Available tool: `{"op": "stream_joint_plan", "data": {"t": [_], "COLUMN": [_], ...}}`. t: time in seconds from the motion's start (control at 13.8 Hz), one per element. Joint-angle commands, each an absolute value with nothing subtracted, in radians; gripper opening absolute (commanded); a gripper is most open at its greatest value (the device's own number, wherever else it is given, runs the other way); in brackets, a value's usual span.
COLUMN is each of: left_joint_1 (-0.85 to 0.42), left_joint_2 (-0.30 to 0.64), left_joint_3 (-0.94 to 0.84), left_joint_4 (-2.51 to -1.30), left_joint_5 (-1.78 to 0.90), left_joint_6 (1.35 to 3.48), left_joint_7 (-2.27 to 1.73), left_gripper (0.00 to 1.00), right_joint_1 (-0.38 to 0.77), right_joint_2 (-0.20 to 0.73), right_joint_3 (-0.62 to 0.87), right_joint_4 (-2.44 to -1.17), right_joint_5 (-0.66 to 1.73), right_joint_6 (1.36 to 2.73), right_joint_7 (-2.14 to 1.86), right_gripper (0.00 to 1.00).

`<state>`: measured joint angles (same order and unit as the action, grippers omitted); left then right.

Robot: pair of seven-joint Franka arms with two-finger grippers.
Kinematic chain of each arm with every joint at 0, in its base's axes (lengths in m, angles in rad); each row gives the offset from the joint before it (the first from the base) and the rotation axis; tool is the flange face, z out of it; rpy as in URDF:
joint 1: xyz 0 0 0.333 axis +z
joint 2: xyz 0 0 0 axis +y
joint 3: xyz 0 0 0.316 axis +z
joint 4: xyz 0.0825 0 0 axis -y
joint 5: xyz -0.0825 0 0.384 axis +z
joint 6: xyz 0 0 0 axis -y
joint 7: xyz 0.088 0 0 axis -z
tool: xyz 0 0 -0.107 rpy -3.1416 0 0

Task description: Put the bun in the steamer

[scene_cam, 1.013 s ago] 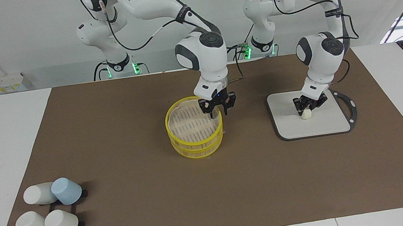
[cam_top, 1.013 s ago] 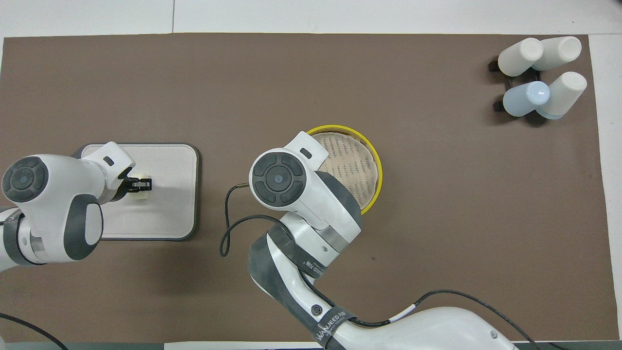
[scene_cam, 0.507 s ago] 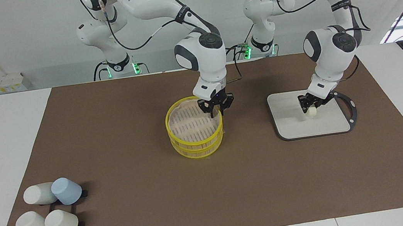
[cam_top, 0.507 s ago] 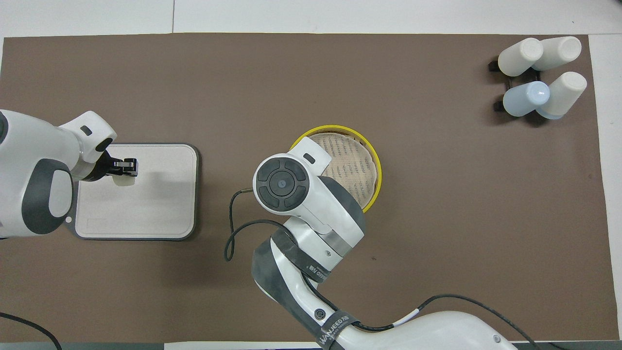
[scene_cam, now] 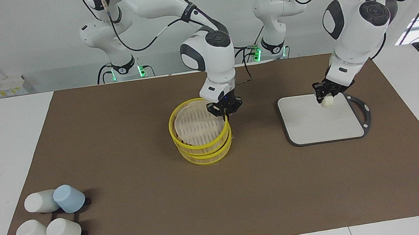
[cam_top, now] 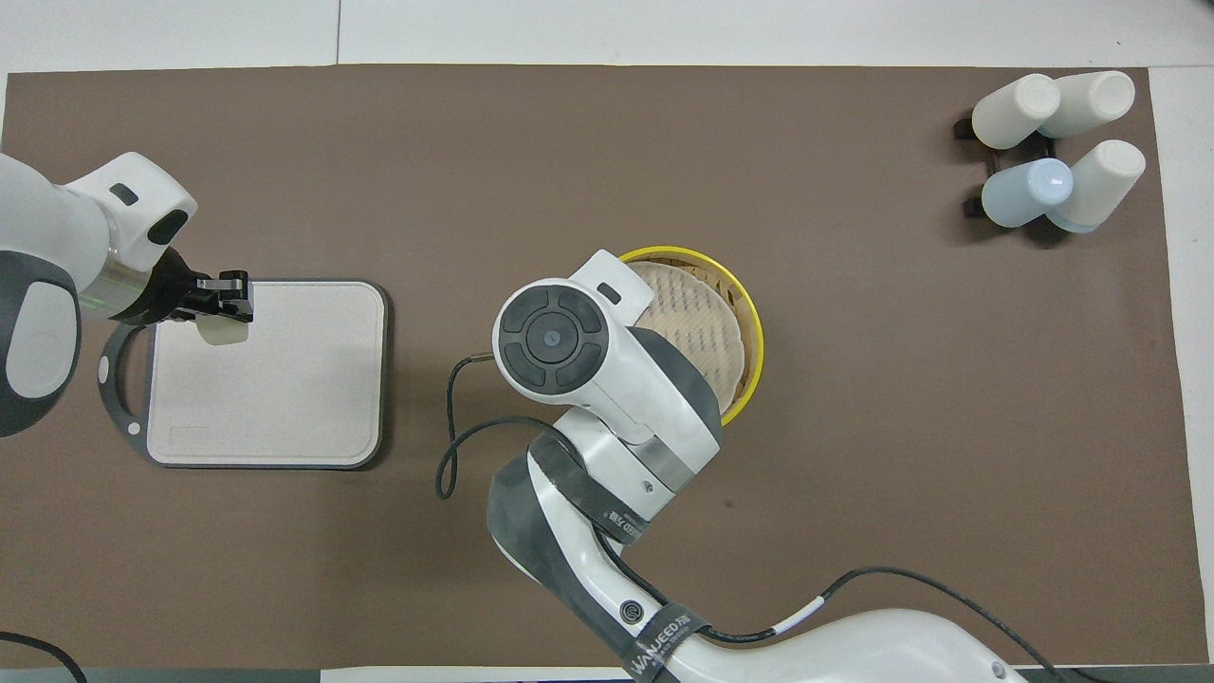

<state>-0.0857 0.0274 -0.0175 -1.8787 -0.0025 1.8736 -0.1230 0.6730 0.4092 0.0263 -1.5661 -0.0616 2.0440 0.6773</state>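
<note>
The steamer (scene_cam: 202, 147) stands mid-table as two yellow-rimmed tiers. Its paper-lined upper tier (scene_cam: 194, 125) sits tilted and shifted off the lower one. My right gripper (scene_cam: 225, 112) is shut on the upper tier's rim, on the side nearer the board. In the overhead view the right wrist hides this gripper and part of the steamer (cam_top: 735, 323). My left gripper (scene_cam: 324, 95) is shut on the small cream bun (scene_cam: 326, 102) and holds it in the air over the grey board (scene_cam: 316, 127). The overhead view shows the same left gripper (cam_top: 232, 302), bun (cam_top: 220, 329) and board (cam_top: 285, 398).
Several cups (scene_cam: 51, 221) lie on a black rack at the right arm's end of the table, farther from the robots, also in the overhead view (cam_top: 1053, 152). A brown mat (scene_cam: 144, 207) covers the table. A black cable (cam_top: 450, 446) loops beside the right arm.
My left gripper has lifted the bun off the board and risen with it. My right gripper has gripped the upper tier's rim and moved it, so the tier now sits tilted and shifted.
</note>
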Motion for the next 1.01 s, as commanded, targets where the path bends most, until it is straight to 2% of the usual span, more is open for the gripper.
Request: {"op": "stream_joint_plan", "data": {"t": [0.0, 0.22, 0.43, 0.72, 0.87, 0.94], "left_joint_1": [-0.103, -0.19, -0.349, -0.589, -0.647, -0.676], "left_joint_2": [0.021, 0.025, 0.041, 0.204, 0.222, 0.262], "left_joint_3": [-0.032, -0.048, -0.049, -0.048, -0.048, -0.046], "left_joint_4": [-1.873, -1.871, -1.858, -1.763, -1.788, -1.787], "left_joint_5": [-0.02, -0.02, -0.02, -0.011, -0.011, -0.011], "left_joint_6": [1.855, 1.882, 1.936, 2.038, 2.1, 2.123], "left_joint_7": [-0.19, -0.366, -0.623, -0.94, -0.943, -0.956], "left_gripper": [0.39, 0.39, 0.4, 0.42, 0.41, 0.41], "right_joint_1": [0.573, 0.428, 0.318, 0.197, 0.181, 0.183], "right_joint_2": [0.393, 0.331, 0.299, 0.285, 0.281, 0.279], "right_joint_3": [0.026, 0.028, 0.028, 0.029, 0.029, 0.029], "right_joint_4": [-1.451, -1.456, -1.466, -1.492, -1.5, -1.503], "right_joint_5": [-0.048, -0.041, -0.041, -0.037, -0.035, -0.034], "right_joint_6": [1.911, 1.827, 1.764, 1.738, 1.741, 1.741], "right_joint_7": [0.521, 0.289, 0.091, -0.116, -0.136, -0.137], "right_gripper": [0.0, 0.0, 0.0, 0.0, 0.0, 0.0]}}
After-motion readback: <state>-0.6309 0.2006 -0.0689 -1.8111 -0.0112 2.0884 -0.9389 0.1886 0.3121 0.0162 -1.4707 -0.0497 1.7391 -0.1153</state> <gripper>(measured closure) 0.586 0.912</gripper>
